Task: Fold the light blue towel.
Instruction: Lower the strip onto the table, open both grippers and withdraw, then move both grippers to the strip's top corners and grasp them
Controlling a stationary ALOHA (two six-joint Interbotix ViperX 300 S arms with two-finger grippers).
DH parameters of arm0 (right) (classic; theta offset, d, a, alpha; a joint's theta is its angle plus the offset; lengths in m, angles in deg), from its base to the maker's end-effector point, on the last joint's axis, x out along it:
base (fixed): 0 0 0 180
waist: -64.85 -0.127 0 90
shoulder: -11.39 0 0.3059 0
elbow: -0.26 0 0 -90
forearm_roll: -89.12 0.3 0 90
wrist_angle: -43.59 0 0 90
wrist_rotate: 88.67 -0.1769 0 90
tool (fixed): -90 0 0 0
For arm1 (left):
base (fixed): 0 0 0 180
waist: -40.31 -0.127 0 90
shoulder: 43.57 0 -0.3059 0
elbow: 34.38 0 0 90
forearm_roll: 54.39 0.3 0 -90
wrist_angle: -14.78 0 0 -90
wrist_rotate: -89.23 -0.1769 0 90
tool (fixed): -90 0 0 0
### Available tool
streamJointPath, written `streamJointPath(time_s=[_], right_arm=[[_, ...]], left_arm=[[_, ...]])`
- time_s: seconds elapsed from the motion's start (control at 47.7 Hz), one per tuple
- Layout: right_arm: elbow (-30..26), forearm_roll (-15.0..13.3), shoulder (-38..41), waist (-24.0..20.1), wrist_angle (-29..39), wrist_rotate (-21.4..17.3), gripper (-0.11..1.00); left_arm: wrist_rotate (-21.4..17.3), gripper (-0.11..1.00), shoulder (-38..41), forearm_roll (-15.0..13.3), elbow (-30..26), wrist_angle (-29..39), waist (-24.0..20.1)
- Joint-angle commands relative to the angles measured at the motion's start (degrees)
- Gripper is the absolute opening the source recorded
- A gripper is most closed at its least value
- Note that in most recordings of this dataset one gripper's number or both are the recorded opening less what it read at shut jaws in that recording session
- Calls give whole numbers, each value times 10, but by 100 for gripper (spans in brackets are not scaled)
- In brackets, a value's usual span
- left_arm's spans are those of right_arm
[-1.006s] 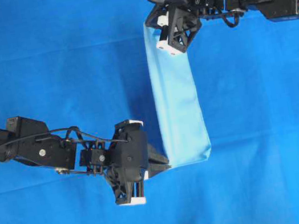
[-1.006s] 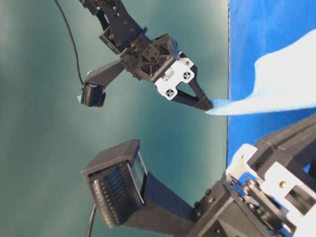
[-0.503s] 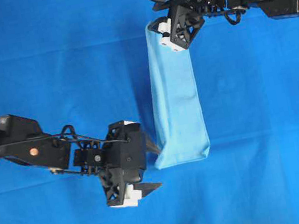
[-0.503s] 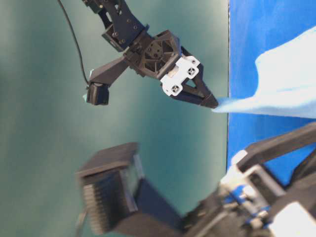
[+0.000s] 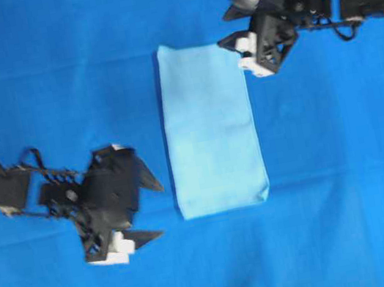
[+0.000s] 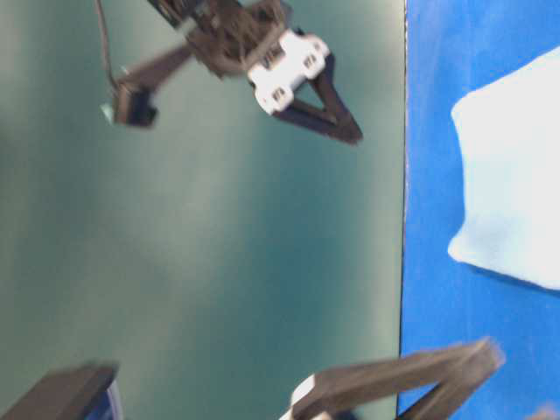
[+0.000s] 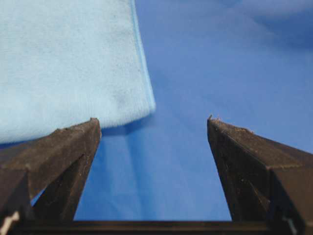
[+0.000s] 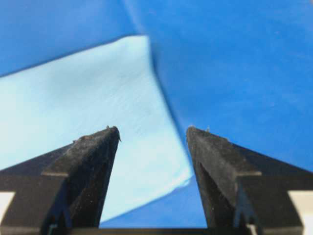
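**Towel released, both grippers clear — snag risk on the next pass**

Left gripper (image 5: pixel 148 212) first: I see it hanging with its jaws spread wide and nothing between them, off the lower left corner of the light blue towel (image 5: pixel 210 129). In the left wrist view that corner lies just ahead of one finger, not touching. My worry here is that any low sweep toward the cloth could catch the stitched hem and drag the top layer, opening the fold.

Centre: the towel lies flat on the royal-blue backdrop cloth (image 5: pixel 54 78), an upright rectangle, paler than the surface beneath. It looks folded in half, edges fairly even, a slightly rounded lower right corner, no obvious wrinkles. Thin microfibre like this would likely slide on the cloth under it rather than stay put, so a one-sided pinch may skew the whole rectangle.

Right gripper (image 5: pixel 239 50): likewise spread and empty, just beside the upper right corner. In its wrist view the corner shows between the fingertips (image 8: pixel 110 134). If it drops from here, I judge it could pinch both layers plus the backdrop.
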Motion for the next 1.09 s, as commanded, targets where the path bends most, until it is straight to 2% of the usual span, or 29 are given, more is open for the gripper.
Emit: streamJointPath(time_s=[0.0, 0.147, 0.377, 0.524, 0.671, 1.069], right_arm=[[21, 7, -53, -17, -8, -2, 62], [76, 26, -119, -35, -40, -2, 62], [165, 55, -229, -39, -127, -2, 62], [216, 66, -258, -39, -194, -2, 62], [224, 69, -256, -39, -214, -2, 62], [220, 69, -254, -39, -207, -2, 62]], left_arm=[[4, 95, -45, 1, 13, -4, 1], [3, 95, -111, 3, 57, -29, -13], [-4, 95, -210, 4, 143, -144, -64], [-5, 94, -249, 4, 203, -207, -105], [-5, 94, -264, 4, 237, -259, -129], [-5, 94, -254, 4, 233, -259, -132]])
